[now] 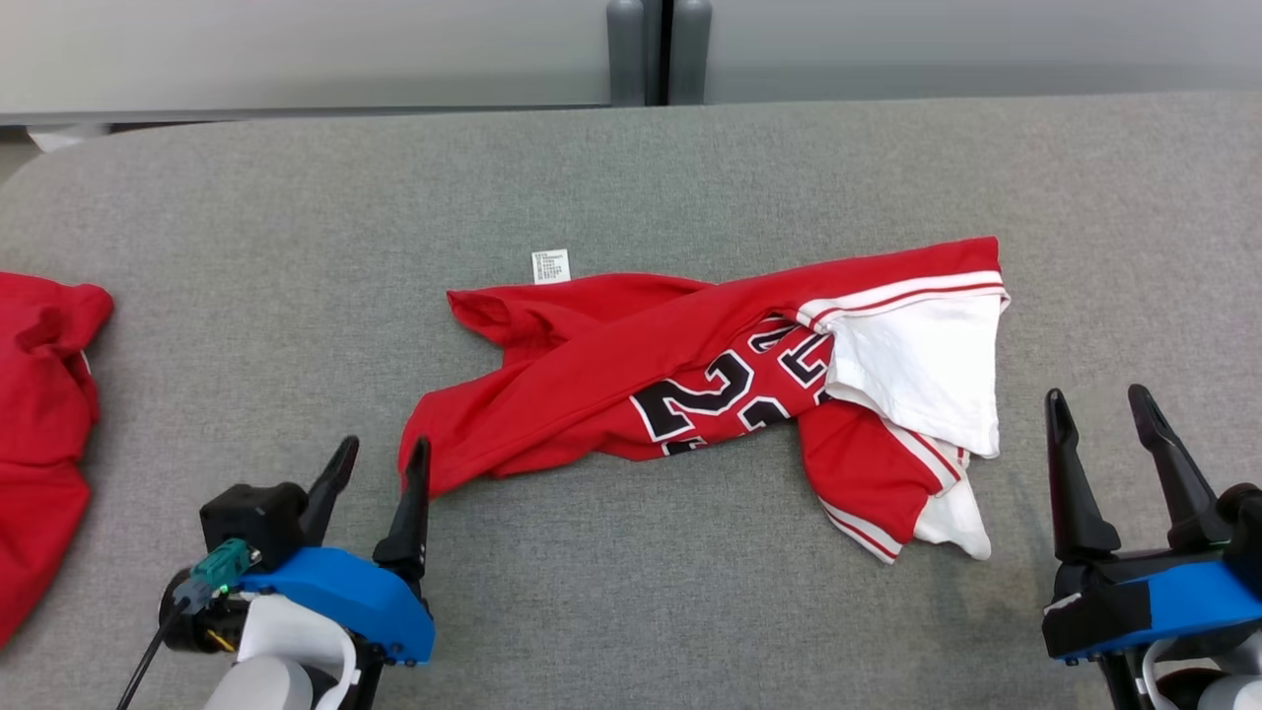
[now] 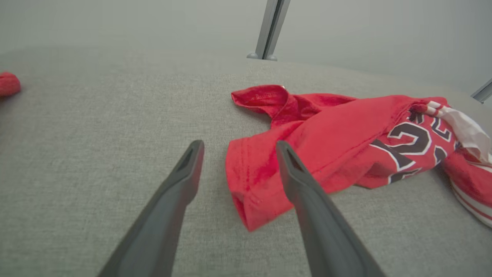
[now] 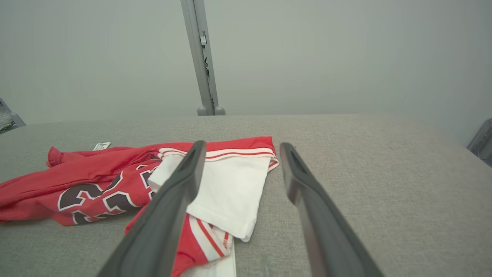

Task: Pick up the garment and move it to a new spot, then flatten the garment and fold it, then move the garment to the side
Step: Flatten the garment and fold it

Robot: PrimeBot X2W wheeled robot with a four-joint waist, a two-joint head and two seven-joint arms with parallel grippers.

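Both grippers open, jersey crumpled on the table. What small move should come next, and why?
Probably lower the left gripper onto the near red corner of the jersey and close: that corner lies between its open fingers, nothing is held, and the right gripper stands apart.

Spread fingers (image 2: pixel 180 181), crumpled red garment (image 2: pixel 326 142), grey table (image 2: pixel 96 127)

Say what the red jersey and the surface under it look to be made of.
Red jersey: soft matte knit fabric, probably cotton or polyester; it creases and folds limply, with stitched hems. Surface: grey woven textile covering, matte; a fine heathered weave shows.
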